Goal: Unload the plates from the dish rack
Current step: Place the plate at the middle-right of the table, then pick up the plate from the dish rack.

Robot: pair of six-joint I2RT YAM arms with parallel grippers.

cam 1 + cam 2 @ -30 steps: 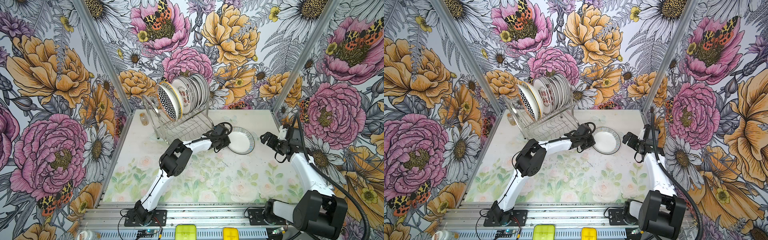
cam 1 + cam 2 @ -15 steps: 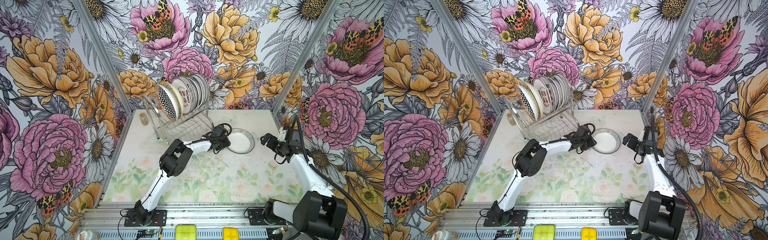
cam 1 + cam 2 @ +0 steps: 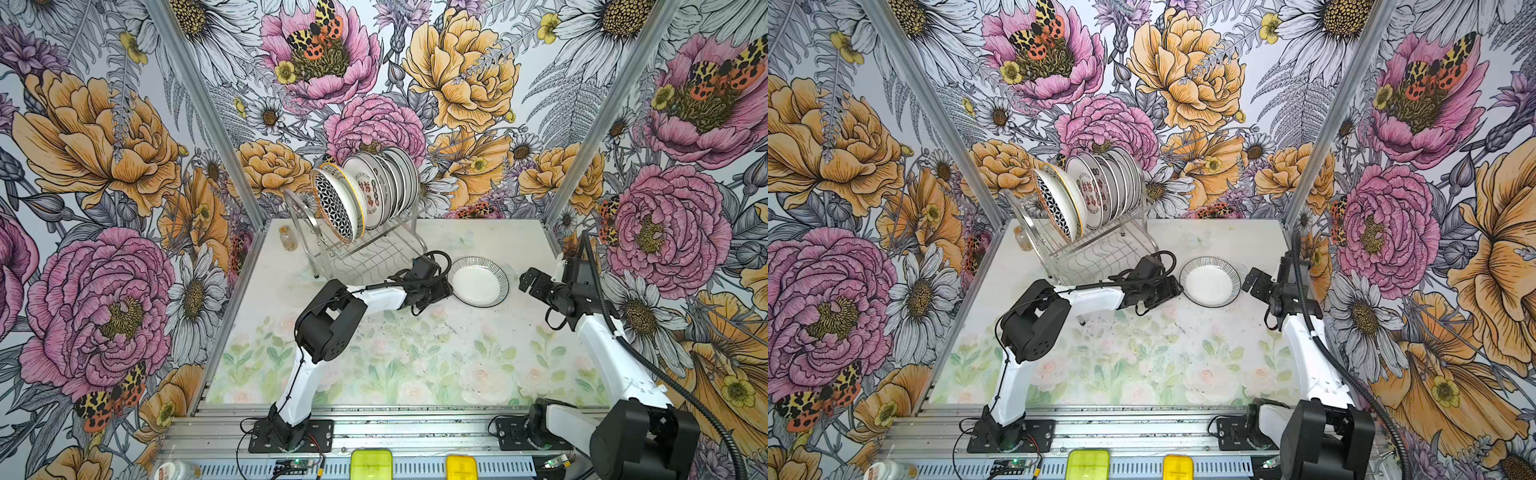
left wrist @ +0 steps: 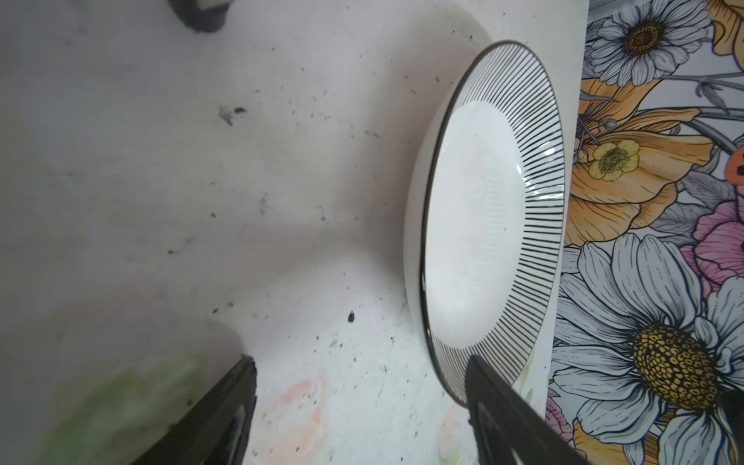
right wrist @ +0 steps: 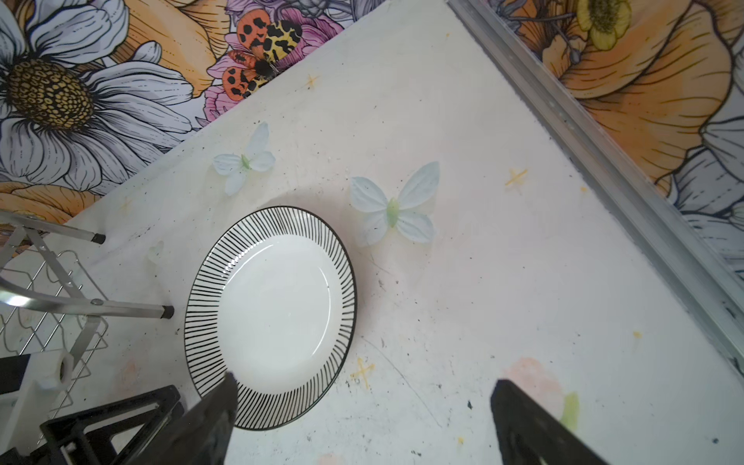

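White striped-rim plate point(image 3: 480, 281) lies flat on the table point(image 3: 415, 336) between left jaws and right jaws, both spread wide.

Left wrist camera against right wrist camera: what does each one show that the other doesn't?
Left wrist only: both jaws of the left gripper, spread, close to the rim of the striped plate, and the plate's white outer side seen nearly edge-on against the table.
Right wrist only: the right gripper, open above the table, the dish rack with its legs and lower wire grid, two pale butterfly prints, and the metal frame rail.
Both: the same striped plate lying flat, held by neither gripper.
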